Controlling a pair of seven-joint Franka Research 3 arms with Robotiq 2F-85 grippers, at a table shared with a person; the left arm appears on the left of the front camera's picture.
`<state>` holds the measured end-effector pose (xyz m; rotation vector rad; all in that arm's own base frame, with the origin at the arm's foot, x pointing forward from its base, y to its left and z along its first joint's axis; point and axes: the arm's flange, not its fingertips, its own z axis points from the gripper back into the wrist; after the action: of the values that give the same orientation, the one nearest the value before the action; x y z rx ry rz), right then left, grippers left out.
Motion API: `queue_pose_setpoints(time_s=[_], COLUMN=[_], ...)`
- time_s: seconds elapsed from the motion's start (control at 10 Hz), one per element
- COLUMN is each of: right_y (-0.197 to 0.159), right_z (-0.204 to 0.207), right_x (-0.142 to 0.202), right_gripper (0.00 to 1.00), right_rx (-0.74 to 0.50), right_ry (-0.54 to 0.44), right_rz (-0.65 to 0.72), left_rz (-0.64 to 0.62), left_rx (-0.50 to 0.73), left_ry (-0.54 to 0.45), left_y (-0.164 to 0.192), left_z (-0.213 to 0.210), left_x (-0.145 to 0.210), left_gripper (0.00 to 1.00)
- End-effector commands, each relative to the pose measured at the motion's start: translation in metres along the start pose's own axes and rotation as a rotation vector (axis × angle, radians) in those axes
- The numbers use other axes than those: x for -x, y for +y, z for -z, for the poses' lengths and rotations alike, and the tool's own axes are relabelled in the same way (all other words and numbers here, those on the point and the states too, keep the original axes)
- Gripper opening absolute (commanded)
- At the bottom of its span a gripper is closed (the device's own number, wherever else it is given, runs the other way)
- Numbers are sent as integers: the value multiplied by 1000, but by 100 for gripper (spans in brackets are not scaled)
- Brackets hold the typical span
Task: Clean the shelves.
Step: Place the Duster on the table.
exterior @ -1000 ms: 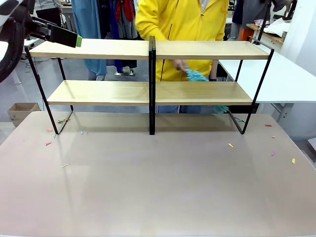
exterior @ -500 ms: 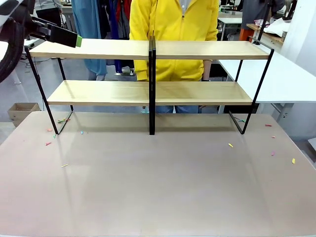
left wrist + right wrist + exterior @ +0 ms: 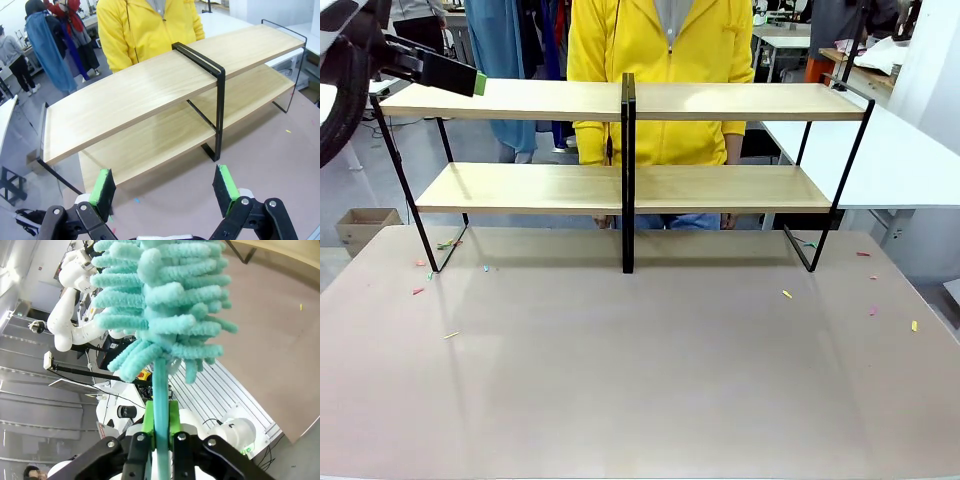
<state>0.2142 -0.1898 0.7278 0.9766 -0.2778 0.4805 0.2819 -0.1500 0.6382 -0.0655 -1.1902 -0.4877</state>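
The shelves (image 3: 520,98) stand across the far half of the brown table, two light wooden boards on a black frame with a central post (image 3: 628,170). My left gripper (image 3: 455,74) hovers at the top board's left end. In the left wrist view it (image 3: 165,187) is open, its green pads wide apart, and the shelves (image 3: 135,95) lie ahead and below. My right gripper (image 3: 160,425) is shut on the thin handle of a teal fluffy duster (image 3: 160,305), whose head sticks up past the fingers.
A person in a yellow jacket (image 3: 660,60) stands right behind the shelves, hands hanging by the lower board. Small coloured scraps (image 3: 786,294) dot the table (image 3: 640,380). A white table (image 3: 910,160) adjoins at the right, and a cardboard box (image 3: 360,225) sits on the floor at left.
The person has stepped to the left and lowered both hands. The teal duster seen in the person's hand behind the lower board is gone from the front view. My left arm has not moved.
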Motion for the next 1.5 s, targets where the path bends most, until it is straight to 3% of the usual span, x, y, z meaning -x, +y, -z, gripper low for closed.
queue_pose_setpoints(time_s=[0.0, 0.3, 0.5, 0.6, 0.7, 0.9, 1.0, 1.1, 1.2, 1.4], right_y=[2, 0, -22, -37, -60, -90, -93, -91, -97, -102], right_z=[-1, 0, 80, 118, 163, 235, 252, 214, 250, 247], right_x=[2, 0, -14, -14, -17, -21, -17, -18, -23, -23], right_gripper=[12, 12, 12, 12, 12, 12, 12, 12, 12, 12], right_rx=[-9, 0, -167, -209, -142, -131, -125, -43, -169, -112], right_ry=[2, 0, 449, 533, 562, 582, 623, 500, 626, 592], right_rz=[4, 0, -69, -58, -10, 19, 33, 58, 59, 89], left_rz=[-1, 0, -141, -235, -339, -579, -731, -910, -1038, -1174], left_rx=[-5, 0, 298, 358, 403, 639, 720, 750, 746, 799], left_ry=[-1, 0, 175, 292, 384, 409, 417, 427, 407, 314], left_y=[0, 0, 22, 43, 62, 100, 126, 151, 169, 192], left_z=[0, 0, 2, 8, 12, 16, 19, 22, 17, 8], left_x=[1, 0, 31, 57, 93, 142, 171, 212, 245, 283], left_gripper=[100, 100, 100, 100, 100, 100, 100, 100, 100, 100])
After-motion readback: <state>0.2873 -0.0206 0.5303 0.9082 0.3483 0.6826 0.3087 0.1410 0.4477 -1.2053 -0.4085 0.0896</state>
